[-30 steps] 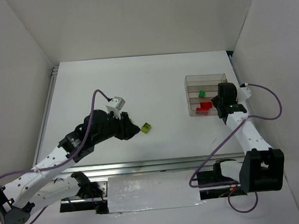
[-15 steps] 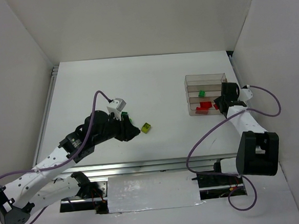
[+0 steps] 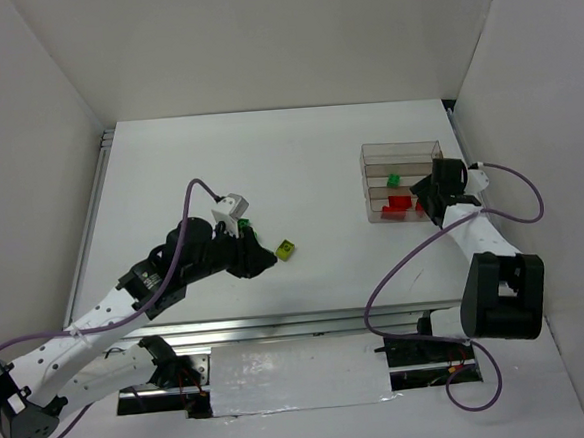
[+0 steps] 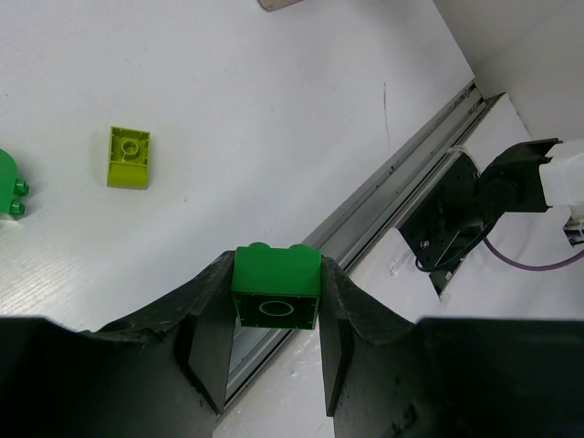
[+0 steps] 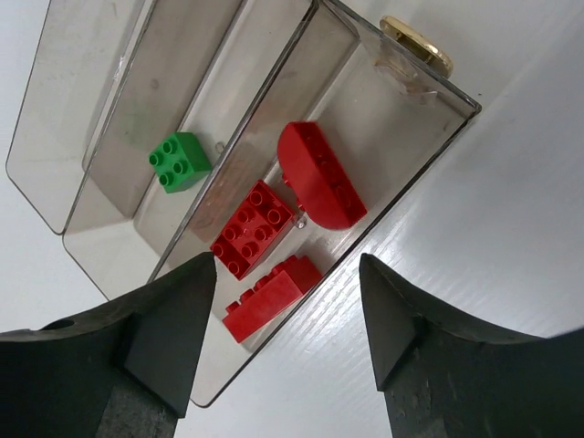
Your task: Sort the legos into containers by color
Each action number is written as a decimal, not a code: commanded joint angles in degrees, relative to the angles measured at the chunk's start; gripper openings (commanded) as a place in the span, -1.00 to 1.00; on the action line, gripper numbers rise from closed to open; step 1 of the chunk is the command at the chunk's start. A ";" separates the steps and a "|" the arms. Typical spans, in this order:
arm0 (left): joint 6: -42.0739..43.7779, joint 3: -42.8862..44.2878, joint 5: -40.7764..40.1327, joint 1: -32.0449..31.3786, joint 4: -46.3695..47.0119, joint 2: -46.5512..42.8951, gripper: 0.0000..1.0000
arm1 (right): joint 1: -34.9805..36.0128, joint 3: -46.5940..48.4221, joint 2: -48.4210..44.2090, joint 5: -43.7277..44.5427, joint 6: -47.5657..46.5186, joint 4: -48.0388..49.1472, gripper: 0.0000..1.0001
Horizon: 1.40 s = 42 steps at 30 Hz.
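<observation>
Bare bench (image 3: 308, 168) lies wide between the left claw (image 4: 276, 283) and the divided tray (image 3: 400, 151). Only a yellow-green brick (image 3: 287, 248) and a green piece (image 4: 9, 187) sit near that claw. The right claw (image 5: 285, 265) crowds the tray's near right corner, the side wall (image 3: 525, 112) close beyond.

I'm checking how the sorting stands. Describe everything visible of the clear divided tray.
The tray is a rectangle of clear, slightly smoky plastic, with thin see-through walls splitting it into narrow side-by-side compartments. It sits flat on the white table, near its right edge. The end compartment closest to the arms holds three red bricks; the next holds one green brick. The rest look empty. A small gold round piece shows at one corner.
</observation>
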 commanded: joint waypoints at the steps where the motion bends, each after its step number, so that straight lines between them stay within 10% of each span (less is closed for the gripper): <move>1: 0.98 -0.15 1.30 0.15 3.26 -0.91 -0.94 | -0.25 2.58 -1.72 -0.43 -0.72 1.37 0.41; 8: 0.54 -0.23 -0.19 0.15 3.34 -1.96 -0.95 | 4.03 -1.98 -10.48 -11.13 -5.26 5.05 0.45; 18: -6.04 -0.05 10.69 0.24 18.53 -0.82 -1.00 | 34.76 -14.99 -26.84 -69.68 -18.84 33.65 0.73; 27: -10.98 -6.03 22.92 0.06 34.45 -3.71 -1.00 | 46.33 -16.67 -30.89 -62.50 -9.25 45.33 0.73; 34: 9.55 -14.72 23.19 -3.01 41.38 -13.37 -0.94 | 47.46 -12.44 -26.68 -51.14 19.54 32.21 0.65; 42: 29.17 -17.91 22.24 -5.12 43.78 -14.01 -0.98 | 53.62 -7.62 -27.11 -45.27 22.66 24.41 0.69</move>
